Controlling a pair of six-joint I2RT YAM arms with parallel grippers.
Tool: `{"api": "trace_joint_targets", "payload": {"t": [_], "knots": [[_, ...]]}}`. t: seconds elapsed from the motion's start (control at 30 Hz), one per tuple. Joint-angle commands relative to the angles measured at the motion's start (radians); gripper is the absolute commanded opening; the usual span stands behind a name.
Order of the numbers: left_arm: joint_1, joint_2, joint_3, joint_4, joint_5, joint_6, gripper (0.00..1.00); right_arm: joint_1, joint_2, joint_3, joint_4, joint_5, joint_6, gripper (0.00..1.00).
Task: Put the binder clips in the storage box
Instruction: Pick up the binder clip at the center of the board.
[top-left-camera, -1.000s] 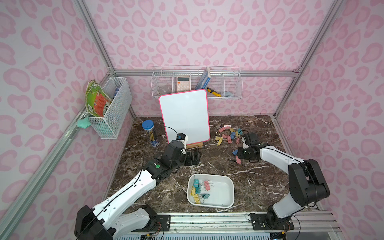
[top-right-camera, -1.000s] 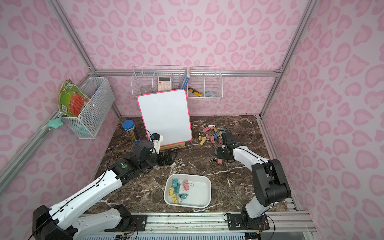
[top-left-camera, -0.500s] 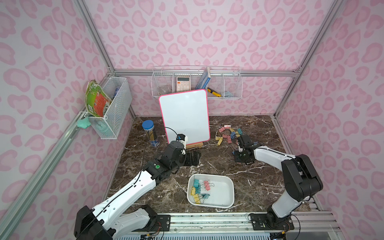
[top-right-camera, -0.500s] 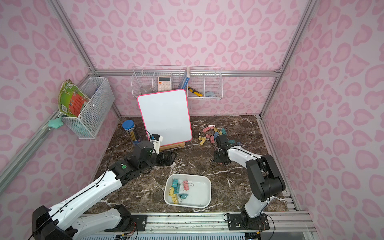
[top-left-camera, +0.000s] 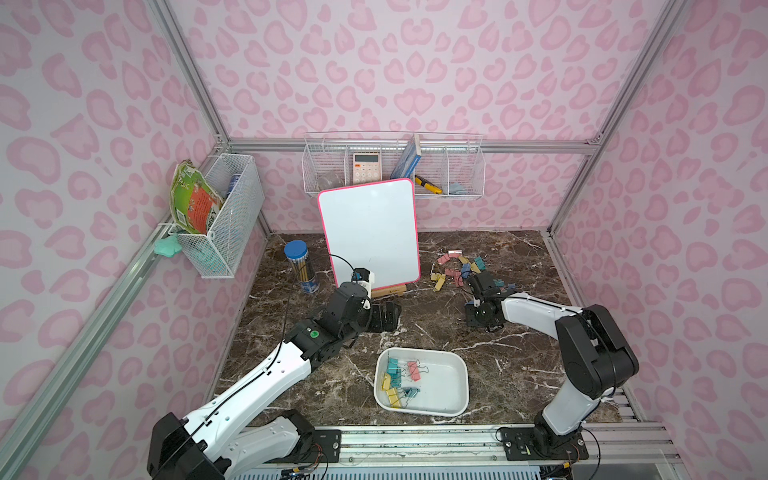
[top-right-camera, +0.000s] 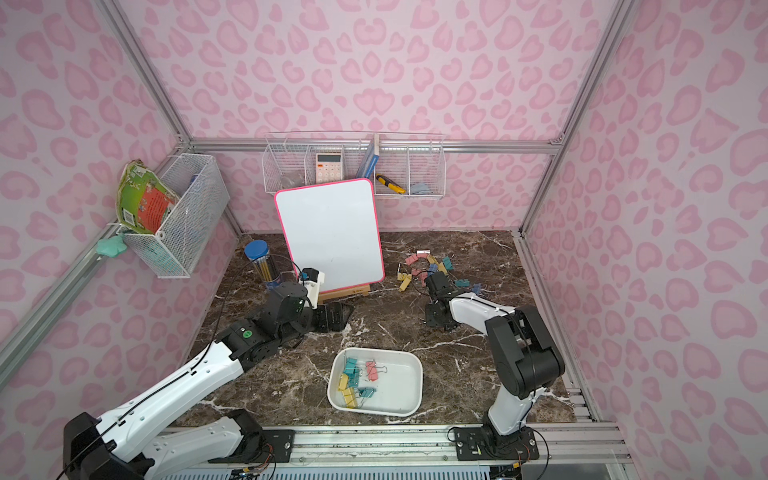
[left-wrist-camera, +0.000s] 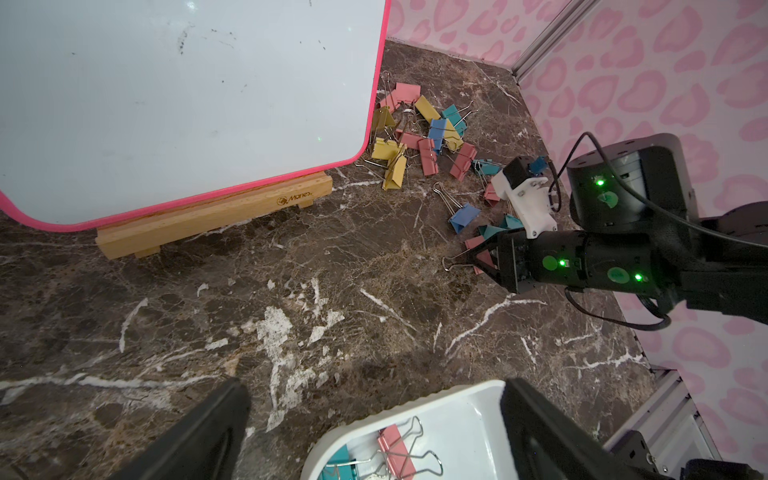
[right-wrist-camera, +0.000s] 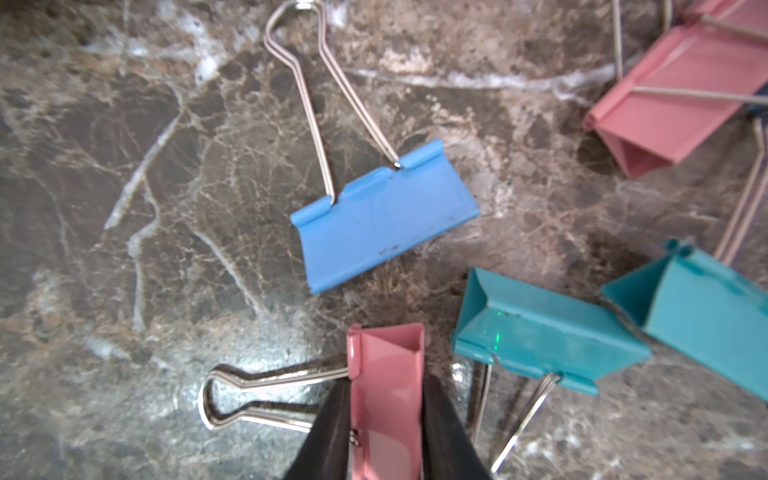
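Overhead pair; close wrist views share binder clips (left-wrist-camera: 464, 216).

We see the white storage box (top-left-camera: 442, 388) at lower centre in a top view, upright, with a handful of binder clips (top-left-camera: 400, 380) in teal, yellow and pink bunched at its left end. The loose clips (top-left-camera: 455, 268) lie scattered on the marble at centre right. In the right wrist view, a pink clip (right-wrist-camera: 388, 395) is pinched between the gripper's fingers.

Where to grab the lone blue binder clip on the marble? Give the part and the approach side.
Take the blue binder clip by its folded body, straight down from above, pinching spine edge against mouth edge. It lies flat on one face; its wire handles lie thin against the marble, probably too low to pinch.
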Motion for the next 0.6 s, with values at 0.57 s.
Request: {"api": "trace_joint_targets", "payload": {"t": [0.57], "knots": [[0.0, -0.05, -0.019, 0.006, -0.133, -0.035, 0.99, 0.221, -0.581, -0.098, -0.003, -0.22, 0.197, 0.23]]}}
